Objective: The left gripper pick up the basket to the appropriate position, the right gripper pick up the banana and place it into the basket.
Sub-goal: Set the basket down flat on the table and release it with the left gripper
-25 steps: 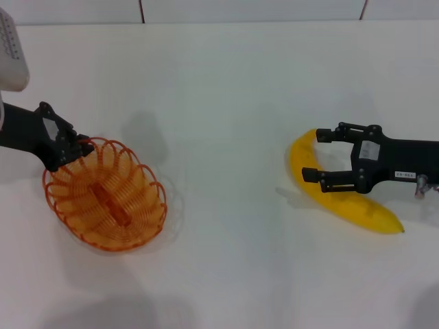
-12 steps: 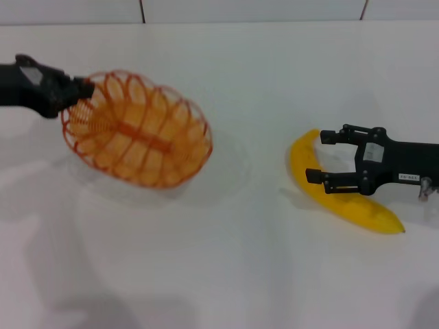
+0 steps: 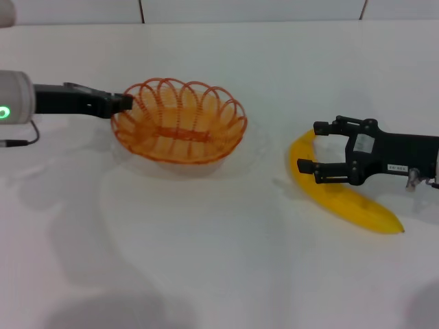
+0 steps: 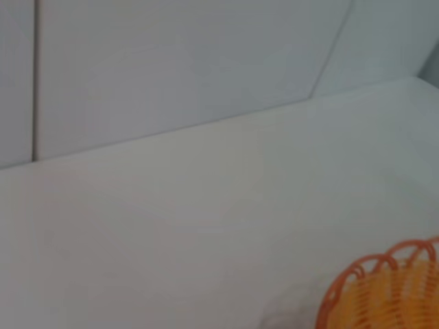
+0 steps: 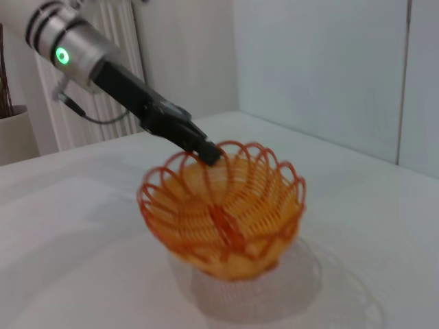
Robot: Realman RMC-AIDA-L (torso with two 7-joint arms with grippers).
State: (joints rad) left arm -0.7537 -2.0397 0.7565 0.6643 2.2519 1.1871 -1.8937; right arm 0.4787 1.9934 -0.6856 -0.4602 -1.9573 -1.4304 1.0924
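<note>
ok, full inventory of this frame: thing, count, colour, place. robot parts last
basket: 1, orange wire, left of centre, held at its rim, lifted off the table by the look of the right wrist view
banana: 1, yellow, lying on the table at the right
table: 1, white, under everything
wall panels: white, behind the table
left gripper: 1, black, jaws shut on the basket's left rim
right gripper: 1, black, jaws open, hovering above the banana's upper part

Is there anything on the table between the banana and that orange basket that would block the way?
Nothing visible does. The table between the banana and the basket is bare; the left gripper grips the basket's far rim, while the right gripper hovers above the banana.
</note>
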